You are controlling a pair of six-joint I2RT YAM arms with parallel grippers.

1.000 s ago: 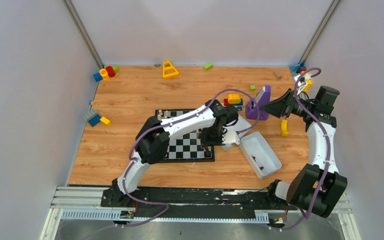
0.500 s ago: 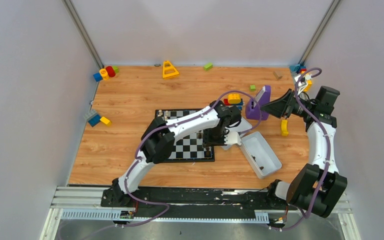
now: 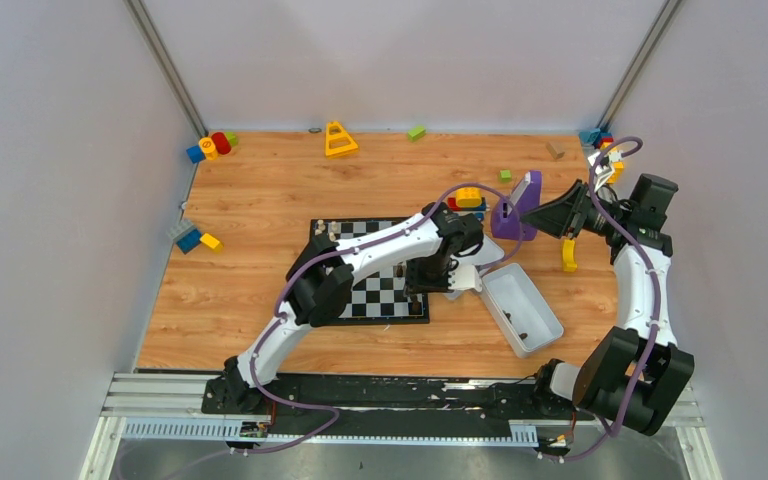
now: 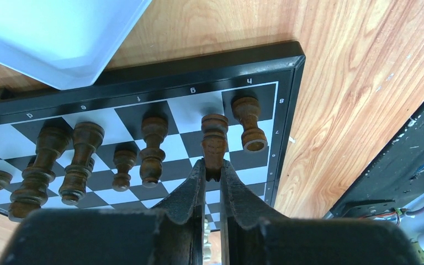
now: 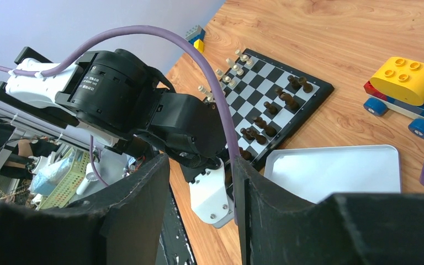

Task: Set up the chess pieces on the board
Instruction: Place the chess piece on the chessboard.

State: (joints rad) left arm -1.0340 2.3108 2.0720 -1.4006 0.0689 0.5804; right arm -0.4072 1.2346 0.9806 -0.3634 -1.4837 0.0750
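The board [image 3: 380,302] lies at the table's middle, its black rim [image 4: 199,61] crossing the left wrist view. My left gripper [image 4: 213,165] is shut on the top of a dark brown chess piece [image 4: 214,138], upright over the last row next to the corner piece [image 4: 248,127]. Whether its base touches the square I cannot tell. Several more dark pieces [image 4: 152,149] stand along that row. Cream pieces [image 3: 328,230] line the far side. From above, the left gripper [image 3: 417,283] is at the board's right edge. My right gripper [image 5: 200,159] hangs open and empty, well right of the board [image 5: 279,88].
A white tray [image 3: 545,318] holding a few dark pieces sits right of the board, its lid [image 3: 472,268] between them. A purple block [image 3: 518,208], a toy car [image 5: 406,91] and scattered coloured blocks [image 3: 340,140] lie around the back and sides.
The left arm's elbow has drifted a little to the right while its gripper stays over the board's right edge with the piece. The right arm has not moved.
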